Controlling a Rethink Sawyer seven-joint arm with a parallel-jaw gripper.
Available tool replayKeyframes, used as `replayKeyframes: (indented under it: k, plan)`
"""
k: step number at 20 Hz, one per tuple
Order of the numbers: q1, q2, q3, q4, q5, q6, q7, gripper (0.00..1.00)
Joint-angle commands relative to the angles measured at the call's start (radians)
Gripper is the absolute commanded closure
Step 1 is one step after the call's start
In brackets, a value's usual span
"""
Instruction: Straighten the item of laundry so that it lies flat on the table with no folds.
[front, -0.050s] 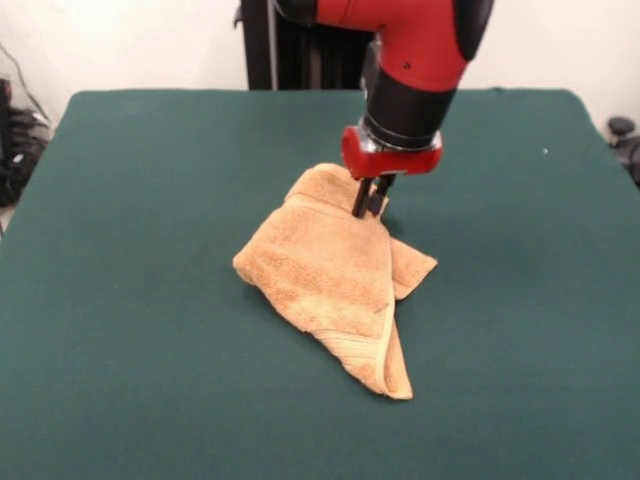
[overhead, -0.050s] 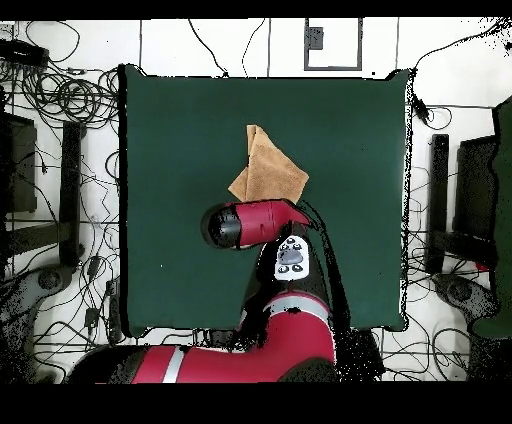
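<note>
The tan towel (front, -0.050s: 325, 275) lies crumpled near the middle of the green counter (front, -0.050s: 130, 330), folded over itself, with one layer draped across another and a pointed corner reaching toward the near edge. A smaller flap sticks out on its right. At the towel's far side, the end effector (front, -0.050s: 371, 203) has its two dark fingers drawn close together, pinching a raised fold of the cloth.
</note>
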Motion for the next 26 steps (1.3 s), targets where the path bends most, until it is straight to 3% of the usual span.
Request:
replayKeyframes:
  k: [1,6,17,26]
  plan:
    - [-0.009,0.000,0.117,0.047,-0.014,0.074,0.023,1.00]
    - [-0.179,-0.137,0.286,0.173,0.051,0.128,-0.081,1.00]
    - [-0.386,-0.195,0.491,0.286,0.074,0.069,-0.067,1.00]
    - [-0.573,-0.177,0.616,0.316,-0.017,0.072,-0.168,1.00]
